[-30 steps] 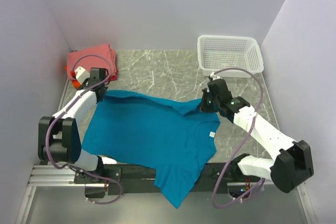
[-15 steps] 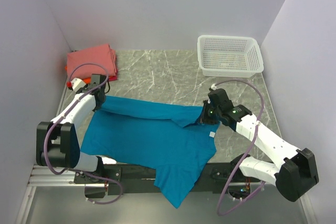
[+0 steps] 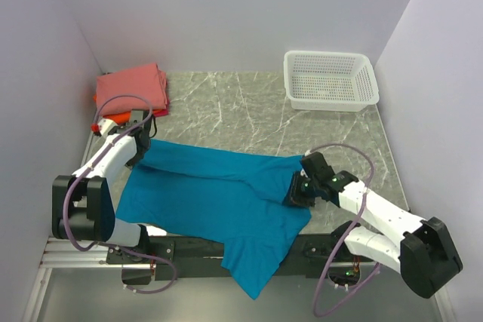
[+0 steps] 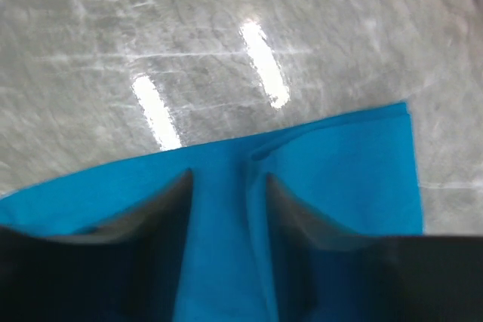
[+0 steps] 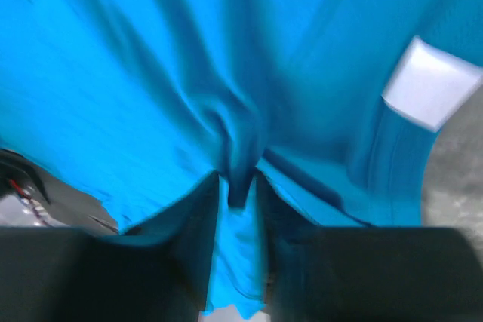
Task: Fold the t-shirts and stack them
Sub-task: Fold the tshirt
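Observation:
The teal-blue t-shirt [image 3: 211, 197] lies spread over the near half of the table, its far edge folded toward me in a long band, a sleeve hanging over the front rail. My left gripper [image 3: 140, 145] sits low at the fold's left end; in the left wrist view its fingers [image 4: 228, 182] stand apart, open, with flat teal cloth [image 4: 339, 164] between them. My right gripper [image 3: 296, 190] rests on the fold's right end, open by a narrow gap [image 5: 238, 182] with a bunched pleat of the shirt [image 5: 151, 73] still lying between the fingers. Folded salmon-pink t-shirts [image 3: 134, 83] are stacked at the back left.
A white mesh basket [image 3: 330, 79] stands at the back right by the wall. A red and orange edge [image 3: 98, 100] shows under the pink stack. The shirt's white neck label [image 5: 430, 81] shows in the right wrist view. Side walls close in on both sides.
Both grippers came toward the near edge, dragging the shirt's far edge over itself into a fold. Their jaws, shut on the cloth before, have now parted.

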`<state>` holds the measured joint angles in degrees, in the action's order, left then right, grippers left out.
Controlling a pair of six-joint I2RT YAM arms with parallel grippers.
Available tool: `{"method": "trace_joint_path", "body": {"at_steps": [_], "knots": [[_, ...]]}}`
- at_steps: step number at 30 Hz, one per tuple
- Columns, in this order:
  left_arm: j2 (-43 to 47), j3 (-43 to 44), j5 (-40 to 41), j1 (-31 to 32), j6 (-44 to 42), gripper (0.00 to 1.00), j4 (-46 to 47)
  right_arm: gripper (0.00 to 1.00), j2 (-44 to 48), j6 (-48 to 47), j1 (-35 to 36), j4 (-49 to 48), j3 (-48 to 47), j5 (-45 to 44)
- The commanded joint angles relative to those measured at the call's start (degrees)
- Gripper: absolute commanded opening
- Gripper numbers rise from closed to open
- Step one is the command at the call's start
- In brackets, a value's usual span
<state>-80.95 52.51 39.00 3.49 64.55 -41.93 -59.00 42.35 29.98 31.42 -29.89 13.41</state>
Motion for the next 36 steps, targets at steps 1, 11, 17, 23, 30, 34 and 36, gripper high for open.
{"method": "trace_joint_path", "body": {"at_steps": [1, 11, 17, 23, 30, 34, 36], "knots": [[1.8, 1.2, 2.4, -0.7, 3.9, 0.53, -2.4, 0.35, 3.6, 3.4, 0.6, -5.0, 3.3, 2.3], [11.7, 2.0, -5.6, -0.7, -2.1, 1.00, 4.3, 0.86, 5.3, -6.3, 0.4, -0.3, -10.7, -9.1], [6.3, -1.3, -19.6, -0.5, -10.8, 0.99, 21.6, 0.86, -8.6, -7.6, -1.9, -6.1, -17.0, -13.3], [-5.3, 1.7, -20.5, -0.4, -12.9, 0.99, 24.7, 0.85, -22.1, -10.9, -7.1, -13.3, -17.9, -13.6], [-12.3, -0.8, -21.4, -1.2, -11.8, 1.00, 25.1, 0.83, -31.7, -11.1, -10.5, -14.0, -16.1, -11.4], [-13.2, -0.9, -19.9, -1.5, -9.5, 0.99, 22.6, 0.82, -35.0, -11.6, -13.1, -15.7, -14.8, -6.1], [-13.9, 0.6, -20.9, -1.4, -9.5, 0.99, 22.6, 0.81, -36.3, -11.4, -14.2, -15.0, -16.2, -4.9]]}}
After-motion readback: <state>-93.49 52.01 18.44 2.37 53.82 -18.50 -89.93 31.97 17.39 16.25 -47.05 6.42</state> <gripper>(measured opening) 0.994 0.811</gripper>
